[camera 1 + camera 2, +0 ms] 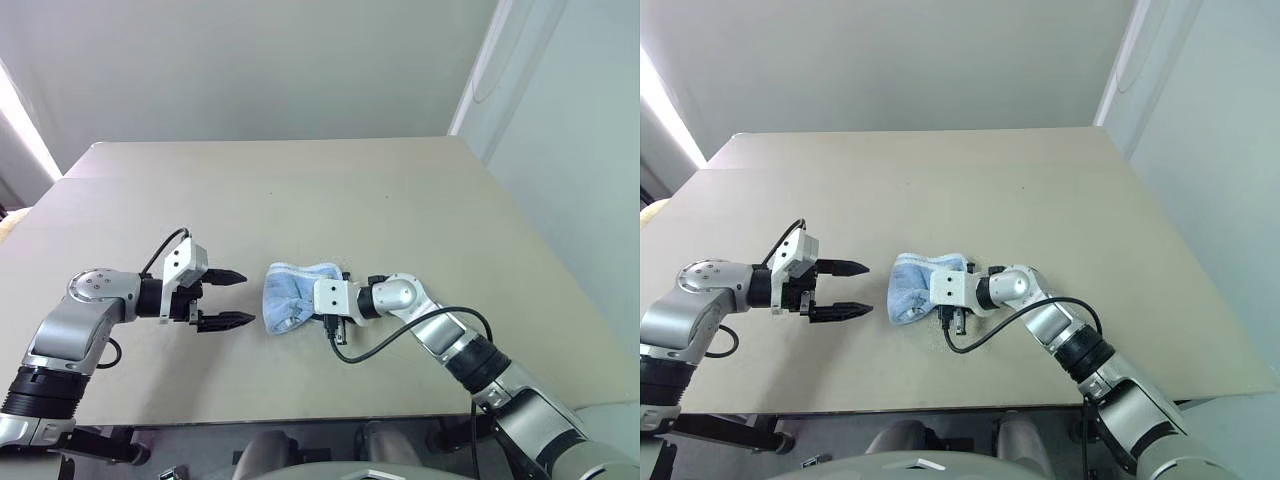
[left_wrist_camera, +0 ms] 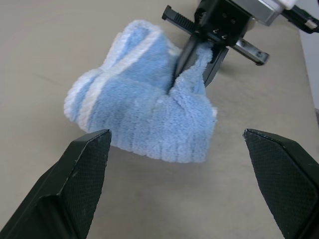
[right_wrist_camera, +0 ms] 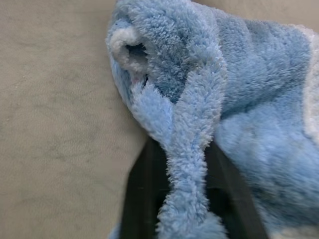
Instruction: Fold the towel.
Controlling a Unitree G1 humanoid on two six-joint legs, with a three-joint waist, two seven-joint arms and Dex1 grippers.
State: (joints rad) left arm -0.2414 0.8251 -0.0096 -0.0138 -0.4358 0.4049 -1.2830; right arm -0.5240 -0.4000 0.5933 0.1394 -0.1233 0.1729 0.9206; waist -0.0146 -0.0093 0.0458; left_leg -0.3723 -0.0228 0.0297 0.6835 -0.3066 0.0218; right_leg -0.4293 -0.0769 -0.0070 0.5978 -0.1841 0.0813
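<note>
While right claw (image 2: 199, 52) pinches towel (image 1: 290, 293) fold, left claw (image 1: 232, 298) gapes just beside it.

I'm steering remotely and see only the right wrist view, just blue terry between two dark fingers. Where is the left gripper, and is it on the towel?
Observer: The left gripper is open and hangs beside the towel, on the robot's left of it, with bare table between them. It is not touching the towel.
Operator: Is my right gripper really holding cloth?
Observer: Yes. In the left wrist view the right gripper is shut on a raised ridge of the towel's far side.
Operator: How does the towel lie overall?
Observer: Bunched in a small lump near the table's middle, not spread flat, with a pale hem curving over its top.
</note>
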